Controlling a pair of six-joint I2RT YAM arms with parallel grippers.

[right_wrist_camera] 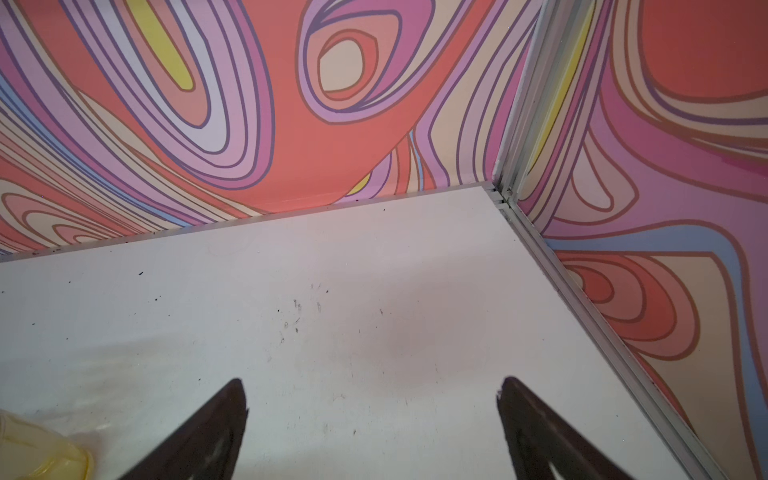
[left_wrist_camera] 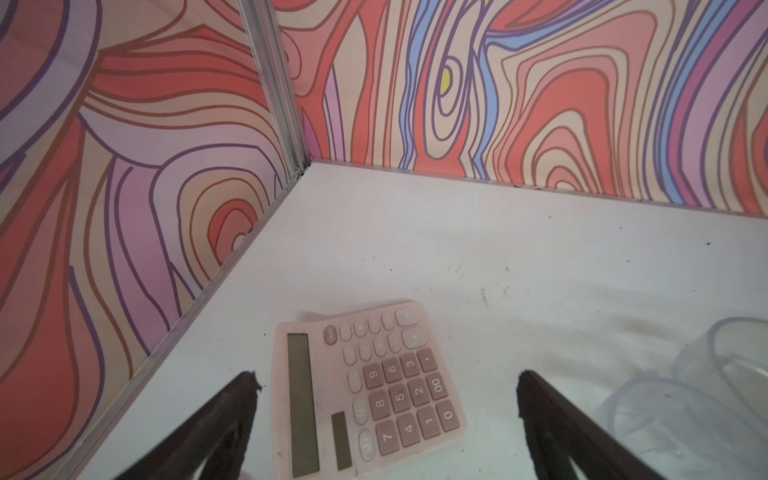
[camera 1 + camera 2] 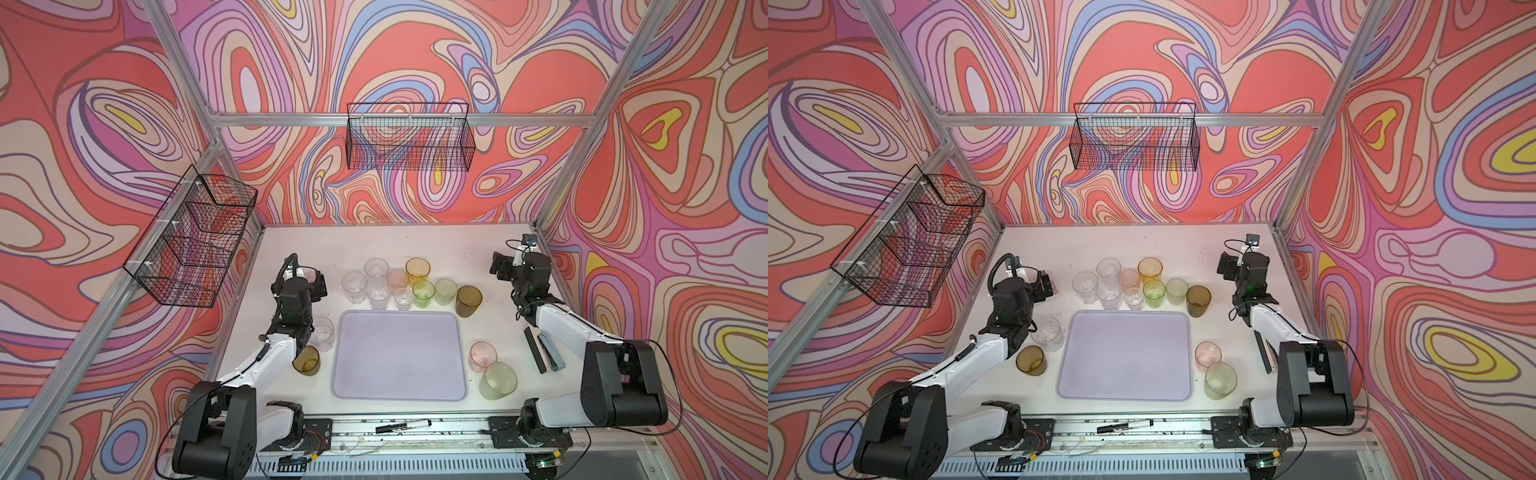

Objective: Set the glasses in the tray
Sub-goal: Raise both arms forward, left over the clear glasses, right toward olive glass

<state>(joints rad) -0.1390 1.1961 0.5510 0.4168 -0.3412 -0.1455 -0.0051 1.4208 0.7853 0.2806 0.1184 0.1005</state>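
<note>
The small translucent glasses [image 3: 423,292] are all standing upright on the white table [image 3: 415,245], none of them in the big flat pale lavender rectangular tray [image 3: 399,361] yet. The main bunch of nine is packed just behind the tray's far edge in both top views. There are four clear ones on the left, a peach one and an amber-yellow glass [image 3: 417,269] in the middle. After those come a bright green, a pale green and an olive-brown glass [image 3: 469,301] at the right end.

Off the tray's left side there's a clear faceted glass [image 3: 322,333] and, nearer the front, a second olive-brown glass [image 3: 306,360]. Off the right side sits a pink glass [image 3: 483,356] with another pale green glass [image 3: 498,380] just beside it, can't tell if they touch.

The left gripper [image 2: 386,380] has its jaws spread wide with nothing in them, over a pale pink desk calculator [image 2: 361,415] near the left end of the bunch. The right gripper [image 1: 372,388] is spread wide and empty too, over bare table toward the far right corner, well apart from the glasses.

Random extras: what looks like a dark stapler [image 3: 548,353] by the right arm, a black marker [image 3: 403,426] on the front rail, and two black wire baskets [image 3: 409,137] hung on the swirly walls.
</note>
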